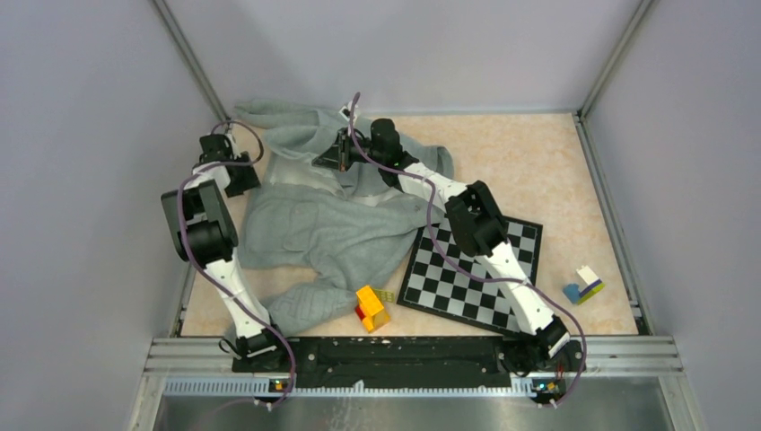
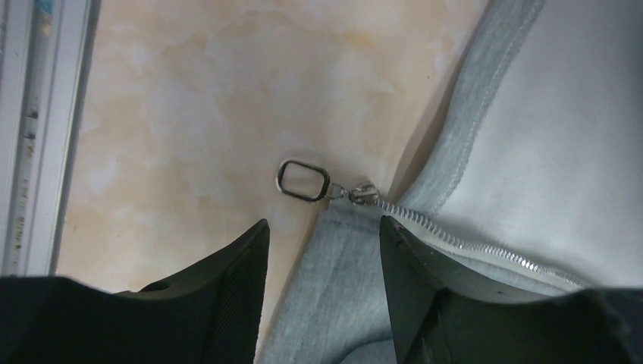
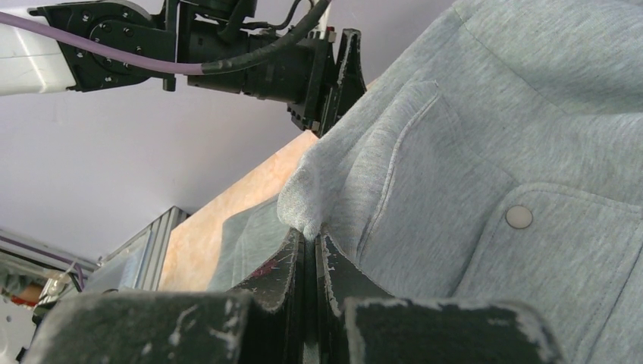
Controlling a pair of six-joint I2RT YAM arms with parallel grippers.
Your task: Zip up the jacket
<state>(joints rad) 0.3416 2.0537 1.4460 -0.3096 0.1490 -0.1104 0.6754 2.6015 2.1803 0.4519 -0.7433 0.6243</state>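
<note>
Top external view: a beige table (image 1: 538,153) boxed in by grey walls on the left, right and far sides. The jacket (image 1: 332,229), light grey and rumpled, fills the centre-left, running from the upper left corner down towards the lower middle. Bare table lies open at upper right. A chessboard (image 1: 471,269) sits just right of the jacket. A yellow and red block (image 1: 371,308) sits just below the jacket's lower edge, and a small blue, white and yellow block (image 1: 583,285) sits well apart at lower right. The left arm (image 1: 211,238) stands folded close to the left wall, with the left gripper (image 1: 240,178) at the jacket's left edge. The right arm (image 1: 489,247) stretches diagonally over the chessboard, and the right gripper (image 1: 330,154) is on the jacket's upper part.

Left wrist view: the jaws are spread wide above the table. A strip of the jacket's edge lies between them. The zipper slider (image 2: 362,194) and its metal ring pull (image 2: 303,180) lie just beyond the fingertips, untouched. A metal rail runs along the left frame edge.

Right wrist view: the jaws are pressed together, pinching a raised fold of the jacket. A snap button (image 3: 519,217) shows at right.
</note>
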